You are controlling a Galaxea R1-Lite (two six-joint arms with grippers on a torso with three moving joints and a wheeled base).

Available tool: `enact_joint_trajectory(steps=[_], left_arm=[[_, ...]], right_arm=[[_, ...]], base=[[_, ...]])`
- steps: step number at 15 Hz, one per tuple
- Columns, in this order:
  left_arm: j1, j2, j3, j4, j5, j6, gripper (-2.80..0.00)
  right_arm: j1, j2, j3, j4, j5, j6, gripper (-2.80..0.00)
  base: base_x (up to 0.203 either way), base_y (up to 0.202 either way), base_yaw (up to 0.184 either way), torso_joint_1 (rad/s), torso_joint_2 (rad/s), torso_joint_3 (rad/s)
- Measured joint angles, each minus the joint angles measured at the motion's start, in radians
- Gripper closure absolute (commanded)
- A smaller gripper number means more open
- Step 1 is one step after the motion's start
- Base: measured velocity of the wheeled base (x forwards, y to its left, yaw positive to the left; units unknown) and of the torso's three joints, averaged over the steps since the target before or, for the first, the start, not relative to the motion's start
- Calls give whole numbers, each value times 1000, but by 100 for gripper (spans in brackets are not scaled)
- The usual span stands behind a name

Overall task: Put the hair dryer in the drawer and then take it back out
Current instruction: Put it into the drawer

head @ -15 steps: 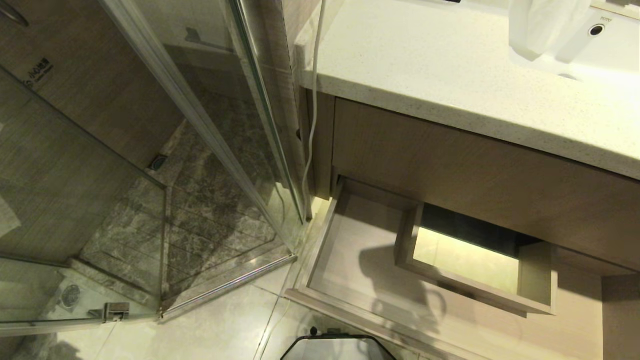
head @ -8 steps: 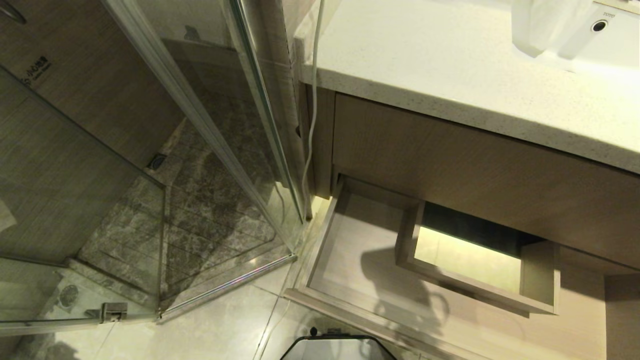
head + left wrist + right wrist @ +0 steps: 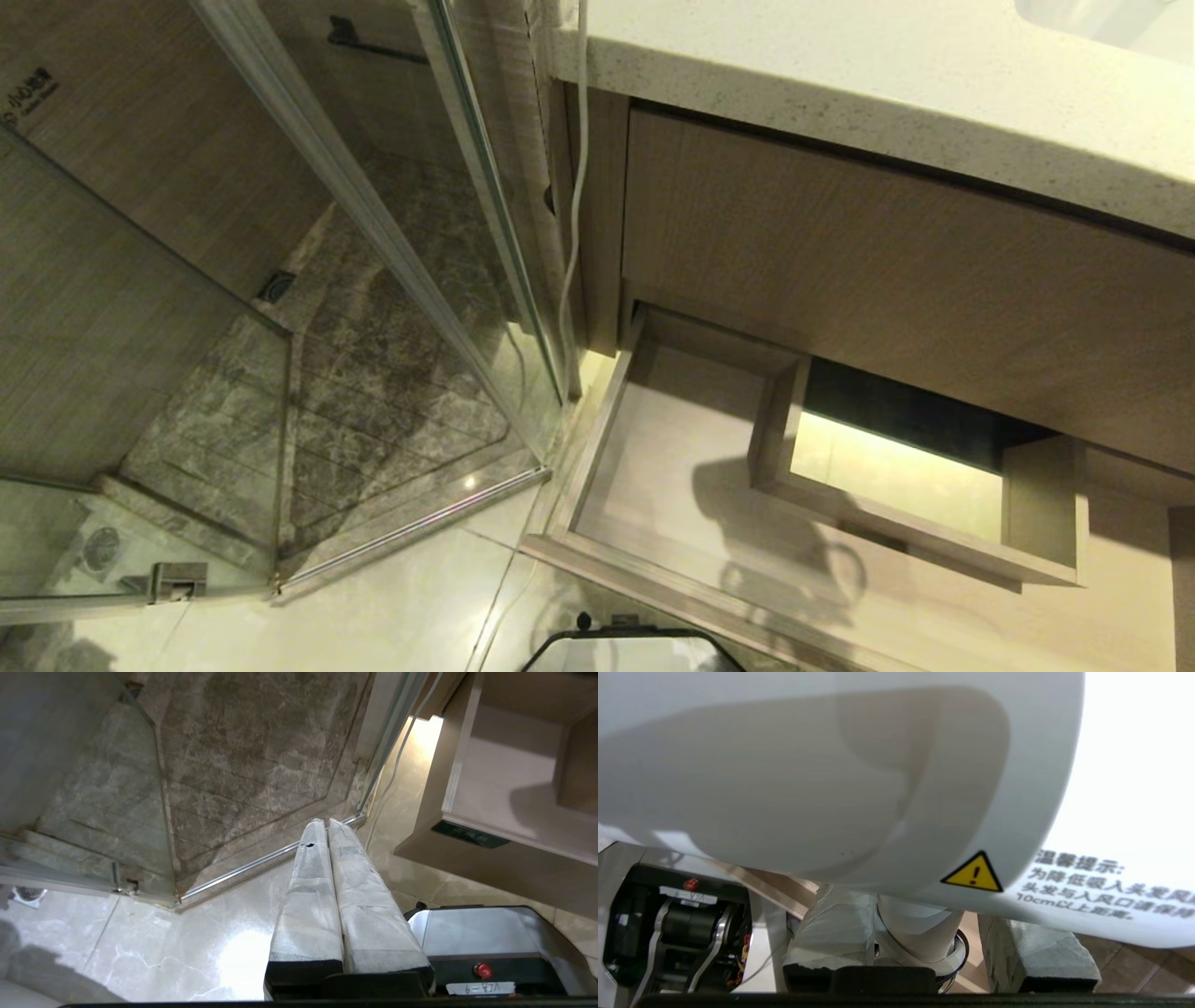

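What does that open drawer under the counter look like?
The drawer is pulled out below a taller wood-grain front. It looks like pale beige wood, wide and low, with no handle and a small dark label at a front corner. A boxed rectangular cut-out opens through its floor. Nothing lies inside, only shadows.

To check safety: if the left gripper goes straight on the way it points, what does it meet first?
Probably the floor tiles near the shower door rail; the left gripper points there, beside the drawer. Depth is unclear.
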Motion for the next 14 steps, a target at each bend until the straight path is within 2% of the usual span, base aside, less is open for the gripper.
enact_joint_trajectory(steps=[8,14], left_arm=[[0,0,0,1,0,0,0],[0,0,0,0,0,0,0]], right_arm=[[1,-19,17,4,1,-1,0],[-8,-50,53,30,-4,2,0]], base=[[0,0,0,-293,515,222],[0,0,0,-67,113,49]])
